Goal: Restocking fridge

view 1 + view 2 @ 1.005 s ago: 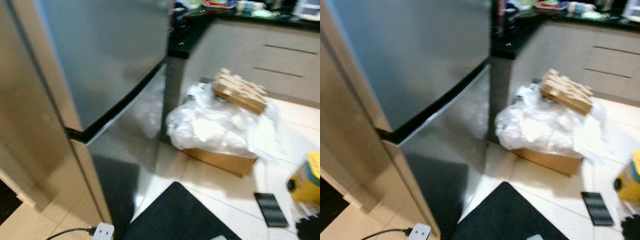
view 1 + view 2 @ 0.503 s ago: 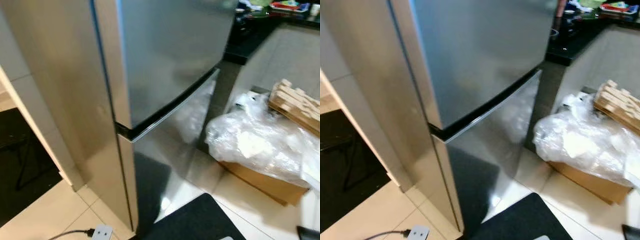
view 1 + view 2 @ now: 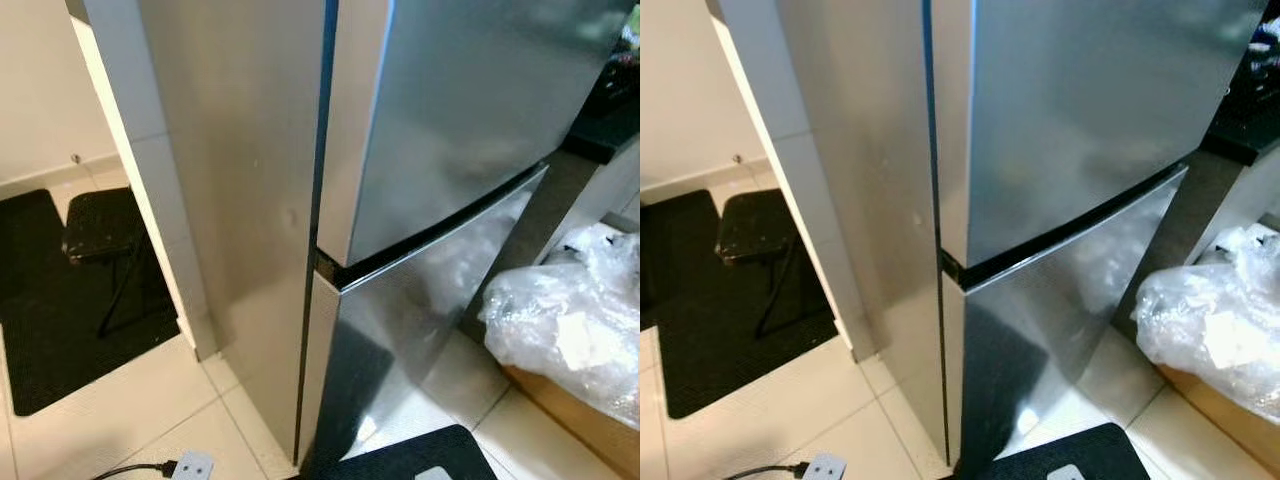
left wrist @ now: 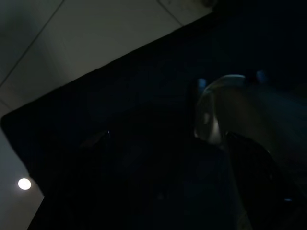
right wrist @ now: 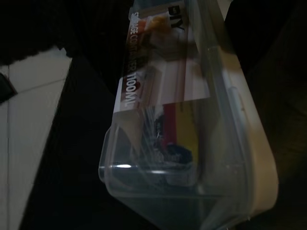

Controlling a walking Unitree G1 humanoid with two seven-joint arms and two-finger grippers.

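A tall stainless-steel fridge stands right in front of me, with its upper door (image 3: 470, 120) and lower door (image 3: 420, 320) both closed and a dark seam between them. I face its front left corner, so its bare side panel (image 3: 240, 200) shows too. In the right wrist view a clear plastic container (image 5: 182, 143) with a printed label hangs close to the camera above the dark floor mat, carried by my right gripper. The left wrist view is very dark. In it I make out a pale glossy rounded shape (image 4: 216, 110) over a black mat (image 4: 120, 143) and pale tiles.
A crumpled clear plastic bag (image 3: 575, 325) lies over a cardboard box (image 3: 570, 410) on the floor to the right of the fridge. A black mat (image 3: 420, 462) lies at the fridge's foot. A white plug block (image 3: 190, 466) with a cable is nearby. To the left, a black folding stool (image 3: 100, 225) stands on another dark mat.
The camera has swung left. The fridge has shifted from the left of the picture to its middle, and the bag, box and wooden crate have slid off to the right.
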